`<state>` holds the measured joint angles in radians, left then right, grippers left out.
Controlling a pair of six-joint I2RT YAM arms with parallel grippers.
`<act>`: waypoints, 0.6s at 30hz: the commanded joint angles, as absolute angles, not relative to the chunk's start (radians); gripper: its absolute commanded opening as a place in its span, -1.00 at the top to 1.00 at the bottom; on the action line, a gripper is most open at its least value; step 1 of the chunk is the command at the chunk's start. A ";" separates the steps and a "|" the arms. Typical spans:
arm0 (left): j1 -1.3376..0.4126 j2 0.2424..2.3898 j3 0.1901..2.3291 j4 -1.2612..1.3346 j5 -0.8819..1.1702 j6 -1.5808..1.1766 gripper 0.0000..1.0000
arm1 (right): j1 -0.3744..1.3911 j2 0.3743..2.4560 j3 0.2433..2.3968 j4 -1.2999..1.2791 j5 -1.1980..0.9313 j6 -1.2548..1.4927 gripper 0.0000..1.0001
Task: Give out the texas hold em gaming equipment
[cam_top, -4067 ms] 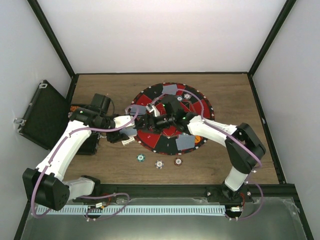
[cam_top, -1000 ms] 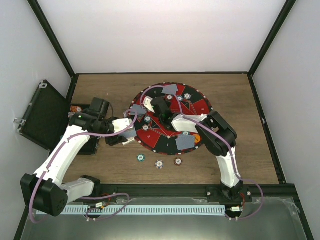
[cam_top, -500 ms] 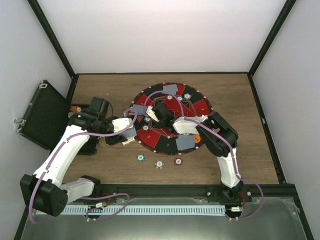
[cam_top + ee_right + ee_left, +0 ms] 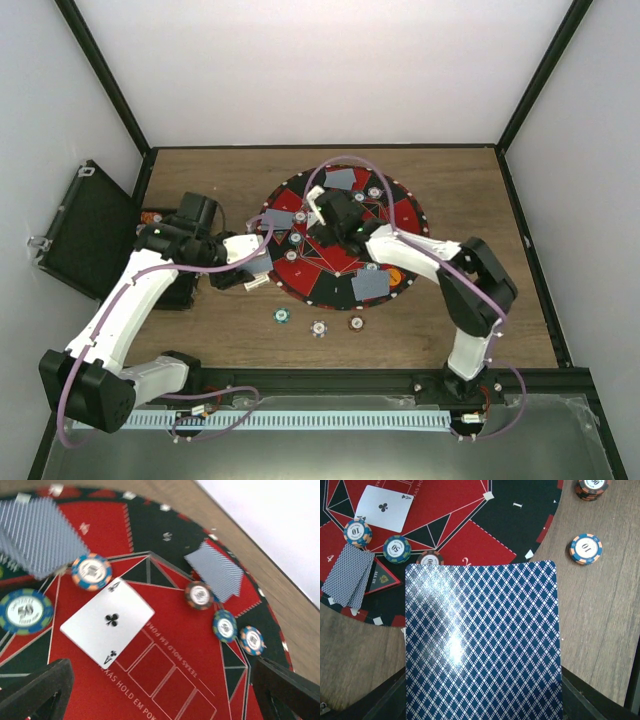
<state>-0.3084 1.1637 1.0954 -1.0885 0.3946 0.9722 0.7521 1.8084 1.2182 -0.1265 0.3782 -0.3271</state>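
One wooden bench (image 4: 470, 180) carries a round red-and-black Texas Hold'em mat (image 4: 405, 213), with a black latched case (image 4: 85, 230) at its left side. At the mat's near-left rim, the left tool (image 4: 243, 277) is clamped on a deck of playing cards (image 4: 480, 640) with blue diamond-pattern backs. The deck is held face down and fills the lower part of the left wrist view. The right tool (image 4: 160, 690) hovers above the mat's middle with its fingers spread wide and nothing between them. A face-up ace of clubs (image 4: 107, 621) lies flat on the red field just ahead of it, apart from both fingers. Face-down card pairs (image 4: 370, 285) sit in several outer segments. Poker chips (image 4: 91, 571) lie around the ace, and three loose chips (image 4: 318, 328) rest on bare wood near the mat's front edge.
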 commanded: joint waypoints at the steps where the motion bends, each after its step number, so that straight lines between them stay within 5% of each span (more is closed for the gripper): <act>1: -0.312 1.148 1.131 -1.096 0.421 0.975 0.90 | 0.683 1.640 1.270 -0.205 0.413 0.029 -1.00; 7: -0.313 1.149 1.127 -1.093 0.419 0.974 0.90 | 0.512 1.467 1.255 -0.238 -0.089 0.326 -1.00; 18: -0.313 1.170 1.146 -1.086 0.445 0.974 0.90 | 0.545 1.533 1.245 -0.230 -0.692 0.568 -0.99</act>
<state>-0.3084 1.1641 1.1072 -1.0885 0.4061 0.9718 0.5179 1.5036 1.2495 -0.2466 -0.4347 0.4057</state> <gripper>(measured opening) 0.626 0.998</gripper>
